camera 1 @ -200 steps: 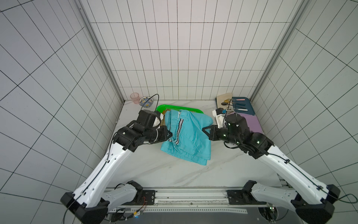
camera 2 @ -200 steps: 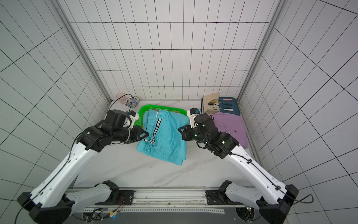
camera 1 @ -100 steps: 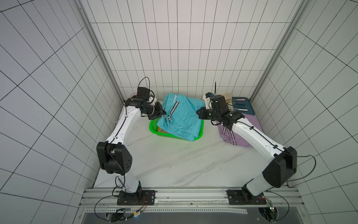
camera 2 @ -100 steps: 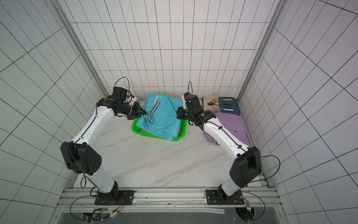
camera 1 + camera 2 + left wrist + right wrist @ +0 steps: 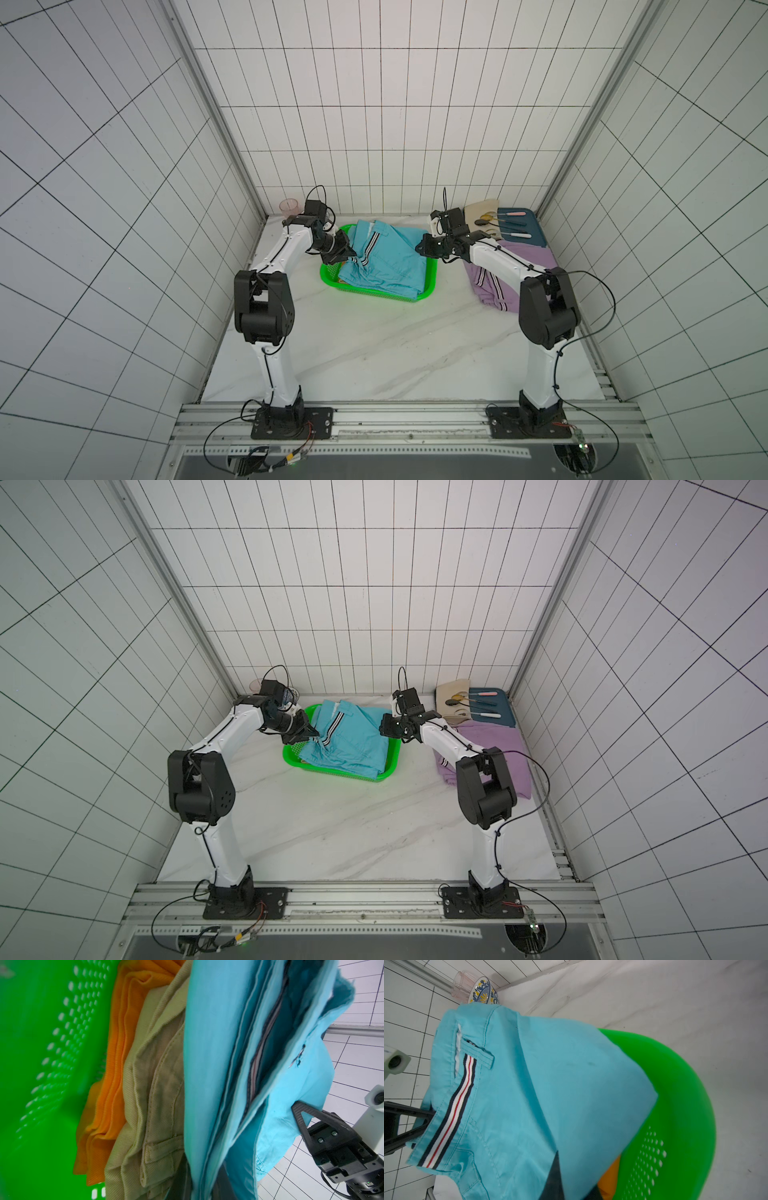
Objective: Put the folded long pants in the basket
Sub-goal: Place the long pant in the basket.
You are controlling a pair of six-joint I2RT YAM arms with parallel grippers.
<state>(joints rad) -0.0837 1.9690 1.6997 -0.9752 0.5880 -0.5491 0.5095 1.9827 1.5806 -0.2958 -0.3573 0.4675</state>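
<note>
1. Top views both have the light blue pants [image 5: 386, 257] draped across the green basket [image 5: 431, 276], upper middle of the frame, far edge spilling past the back rim.
2. Left fingers [image 5: 348, 254] are clamped on the striped side, right fingers [image 5: 420, 248] pinch the opposite edge.
3. Left wrist view: orange pants [image 5: 124, 1043] and khaki pants [image 5: 158, 1076] already stacked inside, under the blue.
4. Lilac pants [image 5: 534, 255] lie on the desk [image 5: 374, 340], right of the basket.
</note>
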